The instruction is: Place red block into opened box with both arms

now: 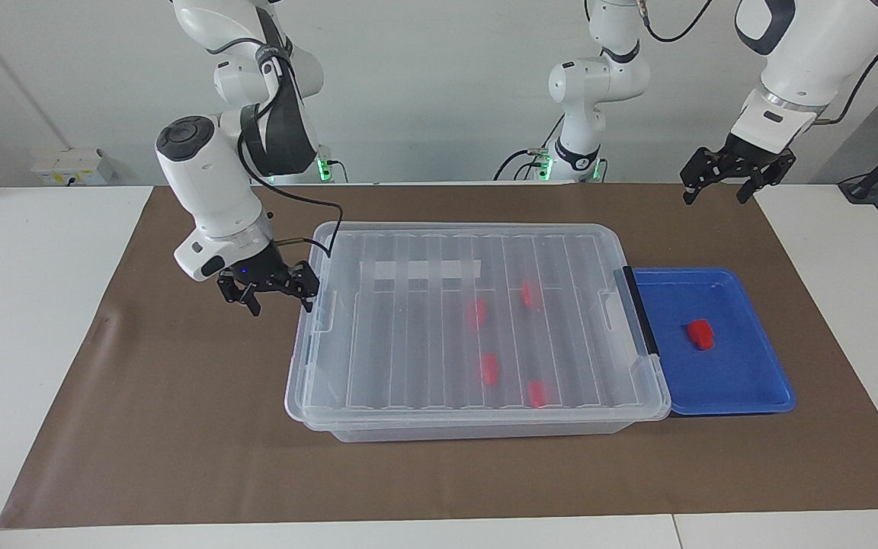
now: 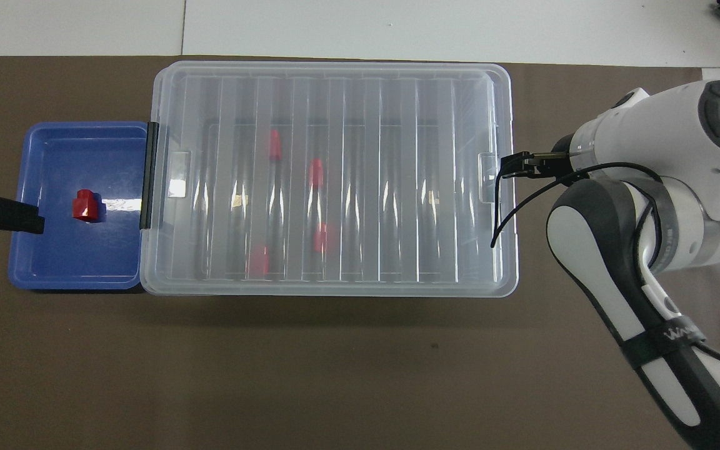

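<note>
The red block (image 1: 700, 334) (image 2: 85, 206) lies in a shallow blue tray (image 1: 744, 381) (image 2: 60, 262) toward the left arm's end. The box (image 1: 408, 343) (image 2: 397, 125) is a large clear bin beside the tray, and its ribbed lid lies flat on it. Several more red blocks (image 1: 489, 368) show through the lid. My right gripper (image 1: 280, 305) hangs open, low, just off the box's end toward the right arm's end, holding nothing. In the overhead view its fingers are in sight. My left gripper (image 1: 714, 197) waits open and raised over the mat by the tray.
A black latch (image 1: 641, 313) (image 2: 149, 175) runs along the box's end against the tray. A brown mat (image 1: 180, 427) covers the table under everything. A black cable (image 2: 504, 212) loops from the right wrist over the box's edge.
</note>
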Robot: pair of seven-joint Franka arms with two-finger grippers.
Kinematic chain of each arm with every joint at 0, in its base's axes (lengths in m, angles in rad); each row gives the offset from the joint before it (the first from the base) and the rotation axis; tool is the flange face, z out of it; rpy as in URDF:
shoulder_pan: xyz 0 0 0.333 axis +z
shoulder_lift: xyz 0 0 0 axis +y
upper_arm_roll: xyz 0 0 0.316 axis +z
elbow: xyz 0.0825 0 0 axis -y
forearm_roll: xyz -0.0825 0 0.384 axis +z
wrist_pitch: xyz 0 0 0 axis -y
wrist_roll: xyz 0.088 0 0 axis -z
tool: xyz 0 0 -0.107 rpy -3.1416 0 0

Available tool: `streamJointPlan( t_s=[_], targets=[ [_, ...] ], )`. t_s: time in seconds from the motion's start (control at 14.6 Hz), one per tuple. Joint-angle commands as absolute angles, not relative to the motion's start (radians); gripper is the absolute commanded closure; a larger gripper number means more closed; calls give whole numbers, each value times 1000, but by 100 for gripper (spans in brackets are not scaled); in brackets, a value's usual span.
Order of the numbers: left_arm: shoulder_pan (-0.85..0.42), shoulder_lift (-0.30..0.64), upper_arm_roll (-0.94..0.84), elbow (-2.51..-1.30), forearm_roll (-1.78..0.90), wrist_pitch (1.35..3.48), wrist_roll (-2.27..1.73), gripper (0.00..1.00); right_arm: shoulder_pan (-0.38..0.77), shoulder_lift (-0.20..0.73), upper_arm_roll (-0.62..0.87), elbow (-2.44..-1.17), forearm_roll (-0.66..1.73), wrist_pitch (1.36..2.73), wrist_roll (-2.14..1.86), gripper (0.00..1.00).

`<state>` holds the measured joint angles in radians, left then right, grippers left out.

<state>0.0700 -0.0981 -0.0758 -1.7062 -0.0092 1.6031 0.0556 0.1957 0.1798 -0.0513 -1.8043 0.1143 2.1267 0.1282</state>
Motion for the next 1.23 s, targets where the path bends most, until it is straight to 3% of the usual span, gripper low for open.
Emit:
streamJointPlan(
  t_s=[0.0, 0.34, 1.16],
  targets=[
    [71, -114, -71, -1721, -26, 1617, 48, 0, 195, 184, -52, -1829, 124, 2163, 144, 0],
    [71, -124, -71, -1743, -26, 1635, 54, 0, 193, 189, -52, -1818, -4, 2154, 141, 0],
    [78, -170, -68, -1864, -26, 1787, 54, 0, 152, 189, -61, -1784, -60, 2094, 124, 0]
  ],
)
